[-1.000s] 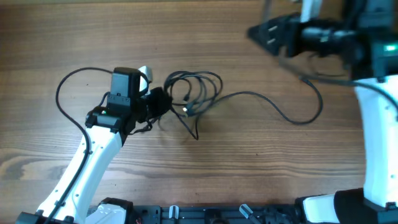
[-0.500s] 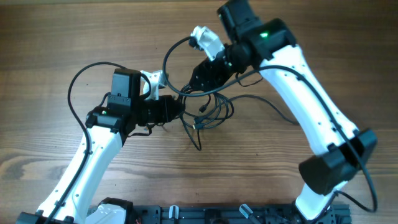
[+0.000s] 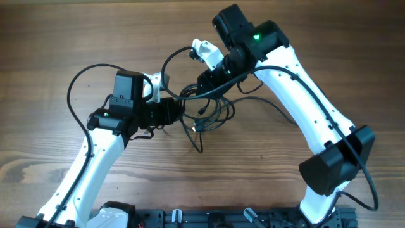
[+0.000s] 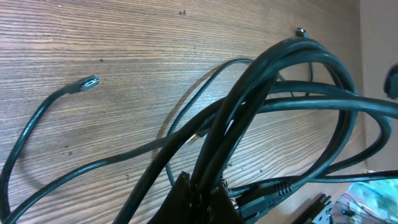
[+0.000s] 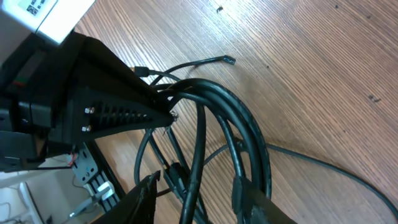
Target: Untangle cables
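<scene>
The cables [image 3: 214,113] are thin black cords bunched in loops at the table's middle. My left gripper [image 3: 180,109] is shut on a bundle of these strands, which rise between its two dark fingers [image 4: 186,193] in the left wrist view, where the loops of the cables [image 4: 273,68] fan out and one plug end [image 4: 91,81] lies on the wood. My right gripper [image 3: 202,85] hangs over the same tangle from the far side. Its jaws [image 5: 196,177] stand apart, with strands of the cables [image 5: 245,127] running between them. The left gripper's black body [image 5: 118,106] is close by.
A single cord trails right from the tangle [image 3: 269,101] under the right arm. Another loose end [image 3: 200,149] points toward the front. The left arm's own thicker cable [image 3: 74,88] loops out at the left. A black rail [image 3: 221,218] runs along the near edge.
The right arm swung in from the far right and now sits over the tangle, its jaws narrowing around the strands. The left gripper stayed shut on the bundle.
</scene>
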`<state>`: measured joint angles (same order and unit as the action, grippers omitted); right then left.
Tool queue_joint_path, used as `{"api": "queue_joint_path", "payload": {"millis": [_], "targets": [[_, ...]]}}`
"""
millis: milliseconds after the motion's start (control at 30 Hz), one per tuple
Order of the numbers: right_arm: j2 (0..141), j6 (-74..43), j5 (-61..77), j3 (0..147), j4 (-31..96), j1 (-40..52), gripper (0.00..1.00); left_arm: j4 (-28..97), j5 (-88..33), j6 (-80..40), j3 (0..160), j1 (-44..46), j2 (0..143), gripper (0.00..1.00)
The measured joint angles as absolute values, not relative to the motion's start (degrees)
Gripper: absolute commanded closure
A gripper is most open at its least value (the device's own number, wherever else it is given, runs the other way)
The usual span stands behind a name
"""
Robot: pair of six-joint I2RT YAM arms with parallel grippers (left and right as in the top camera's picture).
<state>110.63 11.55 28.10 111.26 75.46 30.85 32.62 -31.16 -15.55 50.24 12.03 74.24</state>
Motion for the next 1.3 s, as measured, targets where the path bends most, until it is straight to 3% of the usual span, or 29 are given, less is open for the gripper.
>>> {"api": "queue_joint_path", "payload": {"millis": [300, 367, 433, 467, 800, 1067, 1300], "targets": [[111.8, 2.8, 25.9, 109.1, 69.6, 33.6, 0.64, 33.0, -30.7, -15.6, 50.2, 12.0, 74.2, 0.96], [113.3, 2.2, 25.6, 108.9, 69.5, 33.6, 0.73, 33.0, -30.5, -15.6, 50.2, 12.1, 74.2, 0.96], [114.2, 1.6, 25.4, 108.8, 69.4, 33.6, 0.93, 33.1, -30.3, -15.6, 50.2, 12.0, 74.2, 0.96], [114.3, 1.2, 25.4, 108.8, 69.3, 33.6, 0.95, 33.1, -30.3, -15.6, 50.2, 12.0, 74.2, 0.96], [111.4, 1.1, 31.2, 112.5, 70.5, 30.8, 0.96, 35.4, -27.2, -17.3, 50.3, 12.0, 74.2, 0.96], [91.5, -5.8, 36.2, 115.7, 69.0, 13.4, 0.96, 36.7, -22.0, -27.3, 51.6, 12.5, 73.5, 0.96], [92.7, -15.3, 33.5, 115.1, 69.5, 1.8, 0.96, 37.1, -22.3, -30.8, 53.5, 13.1, 71.8, 0.96]]}}
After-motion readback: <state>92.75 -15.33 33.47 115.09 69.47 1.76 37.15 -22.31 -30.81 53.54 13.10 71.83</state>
